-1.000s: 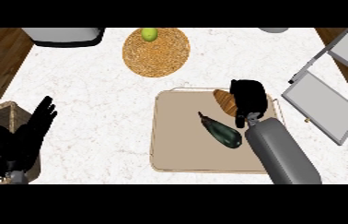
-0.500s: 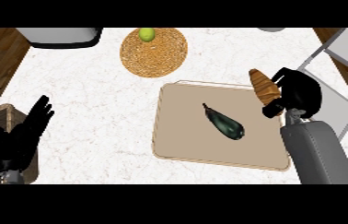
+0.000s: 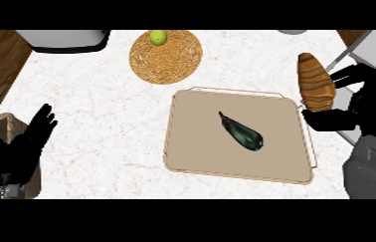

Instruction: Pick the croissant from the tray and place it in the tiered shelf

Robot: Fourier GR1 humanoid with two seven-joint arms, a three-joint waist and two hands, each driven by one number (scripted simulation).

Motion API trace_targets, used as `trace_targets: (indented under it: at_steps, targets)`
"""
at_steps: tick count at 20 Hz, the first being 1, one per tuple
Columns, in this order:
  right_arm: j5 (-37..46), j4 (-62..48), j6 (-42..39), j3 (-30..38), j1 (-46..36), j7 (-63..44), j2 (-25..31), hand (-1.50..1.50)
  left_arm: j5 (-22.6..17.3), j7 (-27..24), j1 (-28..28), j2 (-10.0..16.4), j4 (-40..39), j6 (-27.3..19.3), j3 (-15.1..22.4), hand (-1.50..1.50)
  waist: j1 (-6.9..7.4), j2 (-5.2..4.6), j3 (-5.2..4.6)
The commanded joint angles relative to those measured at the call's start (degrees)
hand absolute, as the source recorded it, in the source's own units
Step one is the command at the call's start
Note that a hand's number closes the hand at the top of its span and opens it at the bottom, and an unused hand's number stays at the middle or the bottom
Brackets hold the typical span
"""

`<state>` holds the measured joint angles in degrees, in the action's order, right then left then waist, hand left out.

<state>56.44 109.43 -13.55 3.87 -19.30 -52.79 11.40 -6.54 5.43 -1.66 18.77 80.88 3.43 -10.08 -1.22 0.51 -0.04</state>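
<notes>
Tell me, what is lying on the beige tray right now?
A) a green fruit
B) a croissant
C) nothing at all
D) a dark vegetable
D: only the dark vegetable lies on the tray; the croissant is held in the right hand, past the tray's right edge.

A kitchen: white marble counter (image 3: 95, 101) bearing a beige tray (image 3: 198, 136), an aubergine (image 3: 242, 132) and a lime (image 3: 158, 37).
</notes>
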Motion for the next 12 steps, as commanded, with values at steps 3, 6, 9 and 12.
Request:
trace_targets:
  at_steps: [3, 6, 9, 12]
  targets:
    - [-4.8, 18.2, -8.0, 5.5, -2.7, -9.6, 0.8, 1.50, 1.4, -1.8, 0.4, -0.7, -2.0, 0.0, 0.4, 0.00, 0.18, -0.12, -0.04]
    - [-5.7, 18.2, -10.0, 8.3, -5.9, -9.6, 3.5, 1.50, 0.2, -0.6, 1.8, 0.9, -1.7, 2.2, -1.2, 0.00, 1.04, -0.40, 0.01]
    - [-7.8, 19.1, -14.3, 11.2, -14.3, -14.9, 5.7, 1.50, 1.5, -0.3, 0.2, -0.8, 1.0, 0.7, 0.4, 0.00, 1.25, -0.31, -0.02]
    - [-5.5, 18.7, -16.1, 10.4, -18.6, -17.0, 8.2, 1.50, 1.7, -0.1, 5.2, -0.6, -4.1, 0.2, -0.4, 0.00, 0.91, -0.37, -0.08]
